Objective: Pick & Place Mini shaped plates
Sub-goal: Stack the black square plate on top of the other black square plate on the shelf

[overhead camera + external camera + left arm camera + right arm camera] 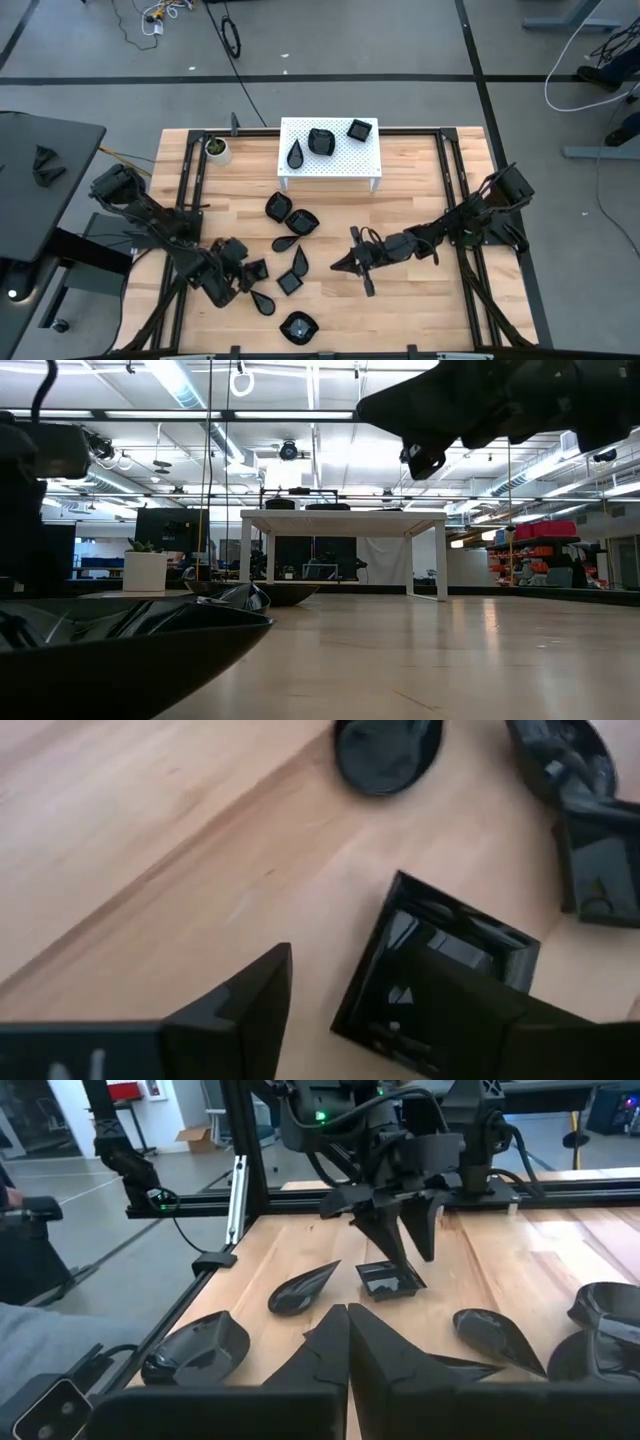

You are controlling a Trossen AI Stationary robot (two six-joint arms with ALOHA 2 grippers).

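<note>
A large workshop with a grey floor, ceiling lights and distant shelving is surrounding a pale wooden table [420, 300], which is sitting inside a black rail frame. A white perforated stand [330, 152] is standing at the table's far middle, carrying three glossy black mini shaped plates [321, 141]. A small white cup with a green plant [216, 149] is sitting near the far left corner.

More of the tiny black dishes, square, leaf-shaped and lobed, are lying scattered across the table's left-centre, and one lobed dish [298, 326] is lying close to the near edge. The right half of the wood is lying bare.

The left gripper [243, 272] is reaching low over the near left area, its jaws spread on either side of one rim of a square plate [430, 965] that is resting flat on the wood. The right gripper [340, 265] is hovering near the table's middle, just beside the scattered dishes, its jaws pressed together and holding nothing.
</note>
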